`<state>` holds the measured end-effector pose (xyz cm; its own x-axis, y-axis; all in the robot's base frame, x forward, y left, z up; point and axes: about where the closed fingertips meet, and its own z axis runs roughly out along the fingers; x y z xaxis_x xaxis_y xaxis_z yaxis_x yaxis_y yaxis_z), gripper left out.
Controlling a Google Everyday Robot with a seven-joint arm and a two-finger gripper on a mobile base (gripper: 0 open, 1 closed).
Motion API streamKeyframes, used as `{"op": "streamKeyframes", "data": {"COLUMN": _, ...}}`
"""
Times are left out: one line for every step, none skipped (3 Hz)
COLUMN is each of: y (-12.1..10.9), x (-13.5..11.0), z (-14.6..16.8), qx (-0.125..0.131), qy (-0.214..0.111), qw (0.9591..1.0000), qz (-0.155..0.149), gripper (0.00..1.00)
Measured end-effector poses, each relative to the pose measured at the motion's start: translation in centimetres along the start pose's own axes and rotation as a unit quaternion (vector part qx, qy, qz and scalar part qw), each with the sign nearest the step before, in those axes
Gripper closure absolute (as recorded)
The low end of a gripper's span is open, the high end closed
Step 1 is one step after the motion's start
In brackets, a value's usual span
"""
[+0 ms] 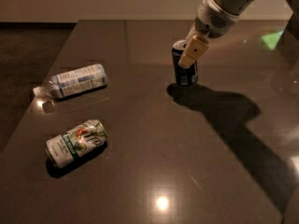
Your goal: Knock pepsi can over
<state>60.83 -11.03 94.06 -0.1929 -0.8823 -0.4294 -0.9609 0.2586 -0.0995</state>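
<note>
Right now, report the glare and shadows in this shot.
Camera view: dim overall; a bright glare spot sits on the glossy table near its front edge; the arm and the gripper, at the top of the lifted pepsi can, cast a dark shadow toward the right foreground.

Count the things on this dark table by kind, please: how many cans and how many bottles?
Cans: 2, the lifted dark navy-blue pepsi can and the white-and-green can lying on its side.
Bottles: 1, the clear plastic bottle, lying down.
Total: 3. The robot's tool is at the pepsi can's top.
</note>
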Motion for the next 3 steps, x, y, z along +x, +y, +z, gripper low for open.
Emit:
{"op": "streamKeyframes", "data": {"y": 0.8, "x": 1.1, "z": -0.9, "qx": -0.004, "qy": 0.077, "qw": 0.9968, "qz": -0.024, "gripper": 1.00}}
{"op": "streamKeyframes", "data": {"y": 1.2, "x": 1.9, "z": -1.1, "qx": 0.000, "qy": 0.138, "qw": 0.9894, "qz": -0.046, "gripper": 1.00}}
{"op": "streamKeyframes", "data": {"y": 2.1, "x": 2.4, "z": -0.8, "qx": 0.003, "qy": 0.185, "qw": 0.9800, "qz": -0.072, "gripper": 1.00}}
